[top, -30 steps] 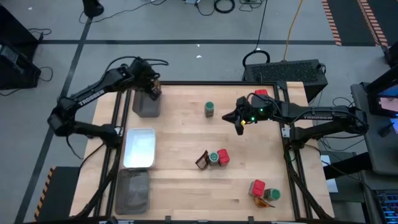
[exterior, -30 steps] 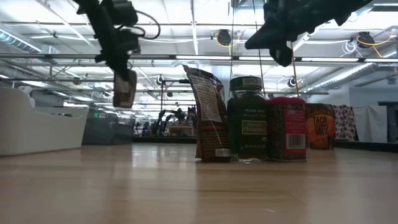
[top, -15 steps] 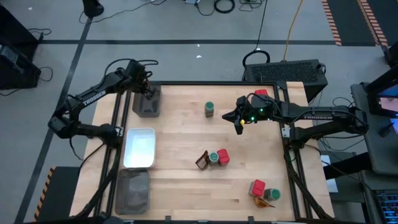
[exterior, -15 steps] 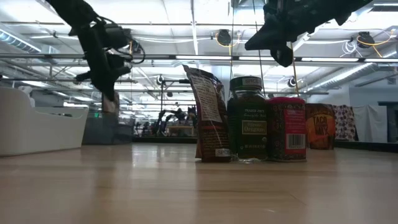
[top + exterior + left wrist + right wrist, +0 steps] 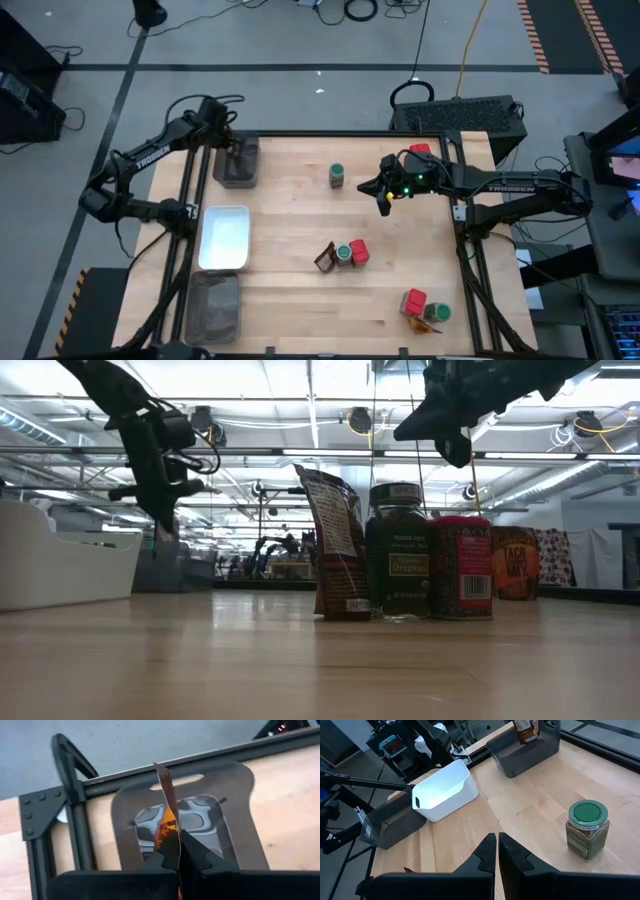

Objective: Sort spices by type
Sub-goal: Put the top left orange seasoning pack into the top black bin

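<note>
My left gripper (image 5: pixel 232 143) hangs over the far grey tray (image 5: pixel 238 172) at the table's far left corner, shut on a brown-orange sachet (image 5: pixel 167 822). That sachet (image 5: pixel 525 730) reaches down inside the tray's walls. My right gripper (image 5: pixel 385 203) hovers shut above the table's far right part, next to a green-lidded jar (image 5: pixel 338 176). A red packet (image 5: pixel 420 150) lies beside the right arm. One sachet (image 5: pixel 325 259), jar (image 5: pixel 344 253) and red packet (image 5: pixel 359 251) stand together mid-table. Another such trio (image 5: pixel 424 309) sits near the near right corner. My left gripper pinches the sachet between its two fingers at its upper end (image 5: pixel 172 842), from above and pointing down. The sachet hangs edge-on below the fingers, its lower part inside the grey tray. I cannot tell whether it touches the tray floor.
A white tray (image 5: pixel 224 238) and a second grey tray (image 5: pixel 213 305) line the table's left edge, nearer than the far grey one. A black frame (image 5: pixel 75 810) borders the table. Bare wood lies between the trays and the middle group.
My left gripper has carried the sachet toward the table's far left corner and down, so the sachet now hangs inside the far grey tray instead of above it. The right arm has kept still.
</note>
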Robot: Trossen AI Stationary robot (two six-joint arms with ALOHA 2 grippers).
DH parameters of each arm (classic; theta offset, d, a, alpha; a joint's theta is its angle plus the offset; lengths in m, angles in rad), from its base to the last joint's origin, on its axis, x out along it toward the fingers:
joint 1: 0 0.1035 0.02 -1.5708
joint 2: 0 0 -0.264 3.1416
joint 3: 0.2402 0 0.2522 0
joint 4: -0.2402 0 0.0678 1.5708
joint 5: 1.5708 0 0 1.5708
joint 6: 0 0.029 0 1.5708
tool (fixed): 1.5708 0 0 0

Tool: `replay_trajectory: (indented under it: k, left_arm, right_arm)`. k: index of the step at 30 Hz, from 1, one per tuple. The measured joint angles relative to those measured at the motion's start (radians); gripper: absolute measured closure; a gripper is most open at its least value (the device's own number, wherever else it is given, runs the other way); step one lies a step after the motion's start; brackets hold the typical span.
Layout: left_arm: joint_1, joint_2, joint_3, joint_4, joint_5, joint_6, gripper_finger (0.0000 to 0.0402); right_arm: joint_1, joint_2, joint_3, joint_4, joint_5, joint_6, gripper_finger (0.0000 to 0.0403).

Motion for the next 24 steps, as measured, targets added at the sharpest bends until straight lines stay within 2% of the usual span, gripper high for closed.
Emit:
replay_trajectory:
  k: [7, 20, 24]
  left_arm:
    - [0.004, 0.0, 0.0, 0.034, -0.038, -0.063, 0.0402]
    - [0.003, 0.08, 0.0, 0.053, -0.05, -0.063, 0.0401]
    - [0.003, 0.084, 0.0, 0.057, -0.05, -0.064, 0.0381]
  right_arm:
    - [0.0, 0.0, 0.0, 0.0, 0.0, 0.0, 0.0403]
    - [0.0, 0.0, 0.0, -0.001, -0.001, 0.0, 0.0403]
    - [0.0, 0.0, 0.0, -0.002, -0.001, 0.0, 0.0403]
